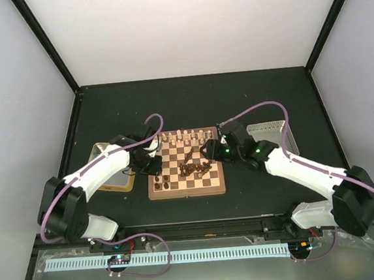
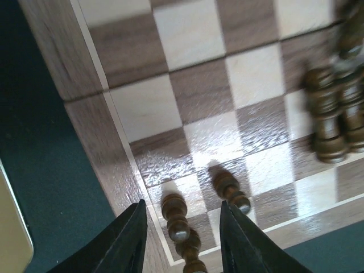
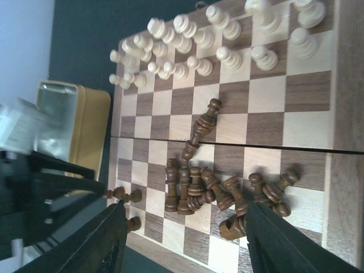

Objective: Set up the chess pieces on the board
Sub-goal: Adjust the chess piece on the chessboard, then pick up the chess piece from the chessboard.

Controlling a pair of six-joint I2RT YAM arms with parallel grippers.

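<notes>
So the board [image 3: 348,85] sat in the middle of the dark bench [image 1: 255,95]. The cream pieces [image 3: 187,34] were already lined up in two rows along its far edge, and most of the dark pieces [image 3: 196,190] were dumped in a heap lying on their sides around the middle squares. A few dark pawns looked upright at the near left corner. The left pincer [image 2: 182,206] was down right there, partly open, with its fingers either side of one dark pawn [image 2: 175,211] but not pinching it, and a second pawn [image 2: 230,190] stood just beside. The right pincer [image 3: 186,207] hung over the heap, spread wide with nothing in it. My guess on handling: these are light, stiff turned wood with a glossy finish, so they're a bit slippery, and the ones lying down will roll if nudged. They won't break, but they're top-heavy enough to tip when let go. I'd grab across the narrow stem just under the head, not the round knob, and pick from the edge of the pile, since the middle ones were tangled and touching. I couldn't read any brand, label or writing anywhere, not on the board, the gold-rimmed tray [image 3: 85,122] to the left or the grey box [image 1: 269,128] to the right.
</notes>
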